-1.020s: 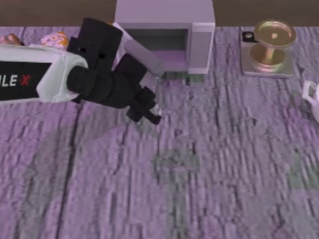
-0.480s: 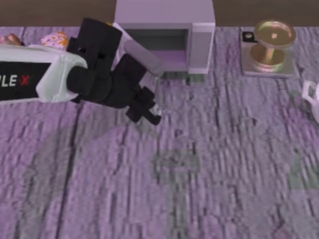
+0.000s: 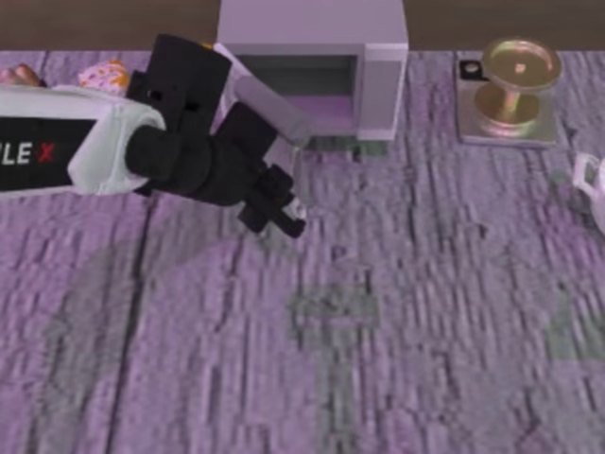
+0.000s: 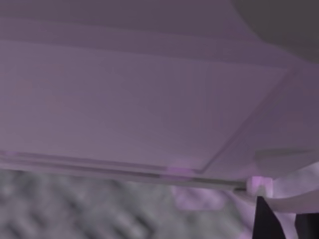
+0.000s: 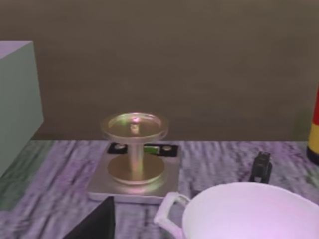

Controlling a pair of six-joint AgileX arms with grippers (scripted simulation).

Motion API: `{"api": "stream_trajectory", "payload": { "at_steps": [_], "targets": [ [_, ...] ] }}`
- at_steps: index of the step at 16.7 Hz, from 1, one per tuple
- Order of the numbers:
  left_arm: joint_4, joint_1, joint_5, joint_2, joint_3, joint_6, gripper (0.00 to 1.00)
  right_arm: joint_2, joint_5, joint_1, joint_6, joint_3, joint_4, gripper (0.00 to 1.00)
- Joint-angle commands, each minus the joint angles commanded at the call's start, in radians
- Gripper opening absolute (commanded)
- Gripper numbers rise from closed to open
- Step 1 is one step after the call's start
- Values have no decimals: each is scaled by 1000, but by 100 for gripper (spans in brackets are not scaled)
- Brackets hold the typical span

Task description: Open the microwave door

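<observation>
Hidden: the left arm covers much of the microwave door [image 3: 274, 109]; the left wrist view shows mostly a pale panel close up.
Microwave [image 3: 312, 57]: at the table's [image 3: 425, 331] far edge, centre, cavity exposed.
Door: swung out leftward, its free edge just beside the left gripper [image 3: 284, 216].
Left gripper: fingers' state cannot be told.
Left arm: reaching in from the left, angled down toward the table.
Right gripper: partly visible; a gold scale [image 5: 133, 159] and white pot [image 5: 249, 211] lie before it.
</observation>
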Motion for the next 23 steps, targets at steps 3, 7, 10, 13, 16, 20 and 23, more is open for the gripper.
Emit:
{"api": "stream_trajectory", "payload": {
  "at_steps": [3,7,10,13,16,20,23],
  "targets": [
    [-1,-7,7,0,-3,-5,0,0,0,0,0,0,0,100],
    [-11,10,27,-4,-5,31,0,0,0,0,0,0,0,100],
    [-22,27,47,-8,-7,65,0,0,0,0,0,0,0,100],
    [-22,28,48,-8,-7,67,0,0,0,0,0,0,0,100],
    [-22,28,48,-8,-7,67,0,0,0,0,0,0,0,100],
    [-22,28,48,-8,-7,67,0,0,0,0,0,0,0,100],
    [-22,28,48,-8,-7,67,0,0,0,0,0,0,0,100]
  ]
}}
